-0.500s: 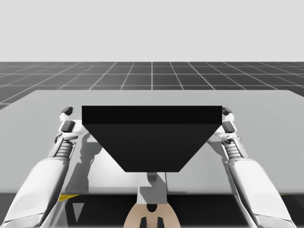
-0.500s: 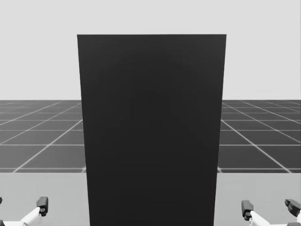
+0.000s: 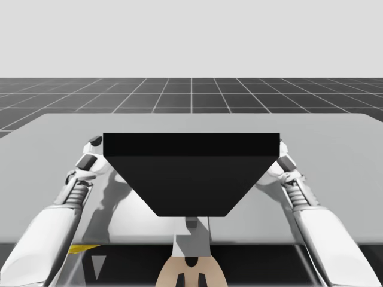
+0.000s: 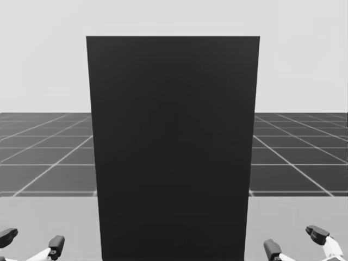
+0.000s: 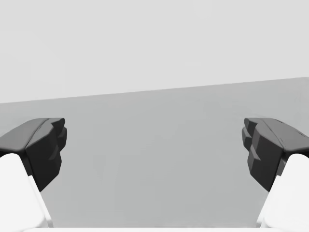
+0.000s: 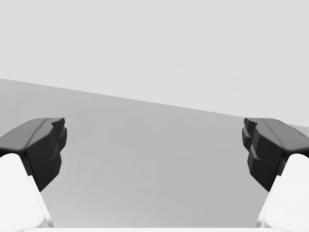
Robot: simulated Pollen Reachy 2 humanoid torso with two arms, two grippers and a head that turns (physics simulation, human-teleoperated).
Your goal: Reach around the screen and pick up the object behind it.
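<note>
With our left gripper [image 5: 153, 133] and right gripper [image 6: 153, 133] both spread wide and empty at the ends of the screen [image 3: 191, 173], and the object hidden behind it, we risk clipping the screen or toppling the unseen object.

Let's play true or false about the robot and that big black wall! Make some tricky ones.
1. The screen is black. True.
2. The left gripper has its jaws shut on something. False: they stand wide open with nothing between them.
3. The right gripper is open. True.
4. Both grippers are at the screen's left side. False: there is one at each side of it.
</note>
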